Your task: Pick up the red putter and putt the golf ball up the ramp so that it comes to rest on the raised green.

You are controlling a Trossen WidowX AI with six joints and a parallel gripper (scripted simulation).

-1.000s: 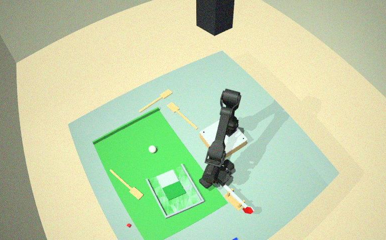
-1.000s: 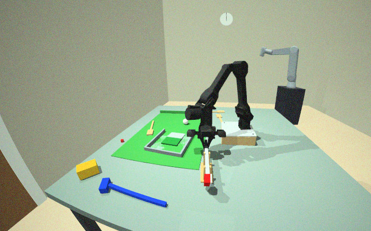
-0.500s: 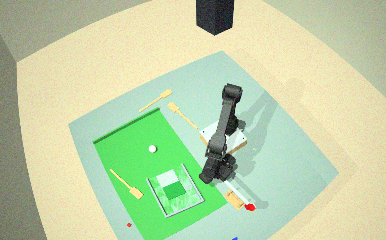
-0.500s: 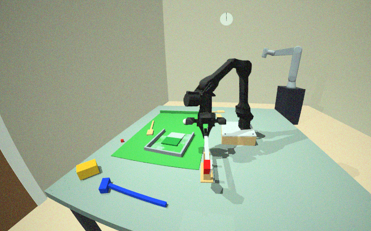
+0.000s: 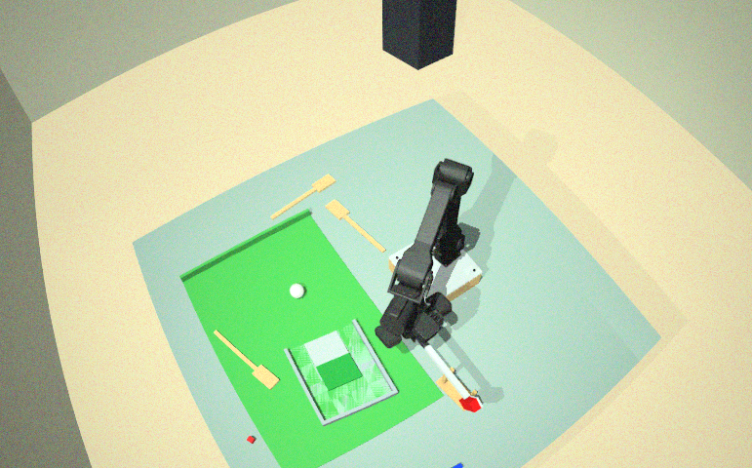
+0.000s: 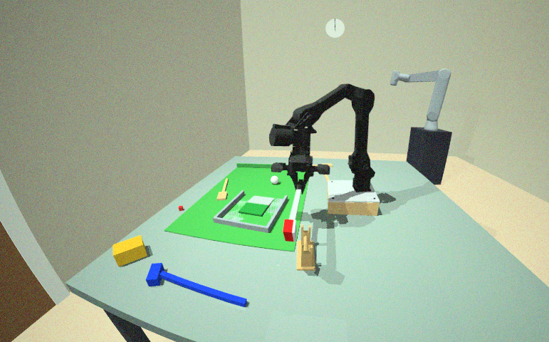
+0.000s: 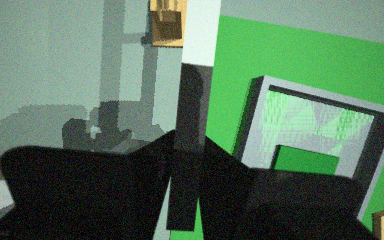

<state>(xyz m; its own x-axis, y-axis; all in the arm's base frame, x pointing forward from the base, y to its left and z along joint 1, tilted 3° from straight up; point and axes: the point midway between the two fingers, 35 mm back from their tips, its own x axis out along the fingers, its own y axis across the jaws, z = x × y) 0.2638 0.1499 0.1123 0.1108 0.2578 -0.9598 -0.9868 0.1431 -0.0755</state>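
My gripper [image 5: 423, 343] [image 6: 300, 185] [image 7: 186, 137] is shut on the dark grip of the red putter [image 5: 445, 369] [image 6: 295, 205] [image 7: 202, 32]. Its white shaft slants down to the red head, which hangs off the wooden stand [image 6: 306, 255] [image 7: 166, 31], beside it in the exterior view. The white golf ball [image 5: 296, 291] [image 6: 274, 179] rests on the green mat [image 5: 240, 301] [image 6: 196, 226]; it is outside the wrist view. The pale ramp [image 5: 326, 346] [image 6: 262, 199] leads up to the raised green [image 5: 338, 370] [image 6: 253, 209] [image 7: 305, 161], inside a grey border.
A low green wall [image 5: 246, 246] edges the mat's far end. Wooden paddle shapes [image 5: 265, 375] [image 5: 337, 209] [image 5: 324, 182] lie on and beside the mat. A blue putter [image 6: 201, 288], a yellow block [image 6: 129, 251] and a small red cube [image 5: 251, 439] [image 6: 180, 208] lie on the table.
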